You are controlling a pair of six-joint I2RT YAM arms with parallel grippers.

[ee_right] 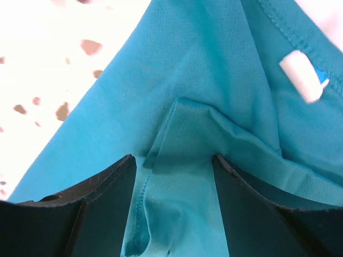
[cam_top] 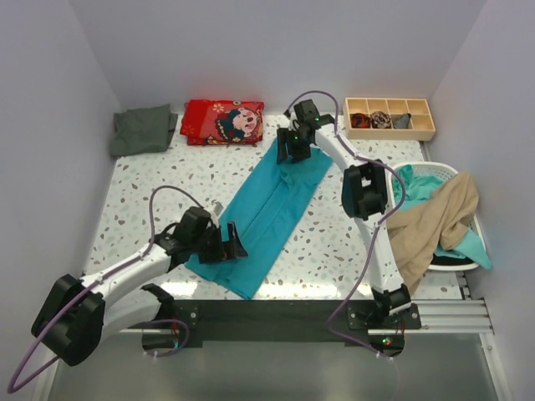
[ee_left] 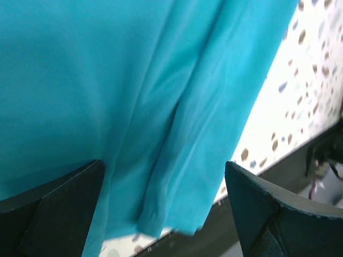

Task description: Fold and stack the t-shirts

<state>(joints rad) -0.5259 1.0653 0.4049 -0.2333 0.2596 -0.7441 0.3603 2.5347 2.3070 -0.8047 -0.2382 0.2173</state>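
Teal t-shirt [cam_top: 272, 213] is folded into a long strip, diagonal mid-table, near end at the front edge. Left gripper [cam_top: 226, 244] sits over its near-left edge, jaws wide. Right gripper [cam_top: 292, 153] is at the far end, jaws apart astride a raised fold (not pinched). Open table [cam_top: 150, 180] flanks the strip. Grey-green t-shirt [cam_top: 144, 129] lies far-left; beige t-shirt [cam_top: 435, 221] drapes over the basket [cam_top: 440, 170] at right.

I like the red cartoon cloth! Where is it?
In the top view, the red cartoon cloth lies at the far edge of the table, left of centre, just right of the folded grey-green shirt.
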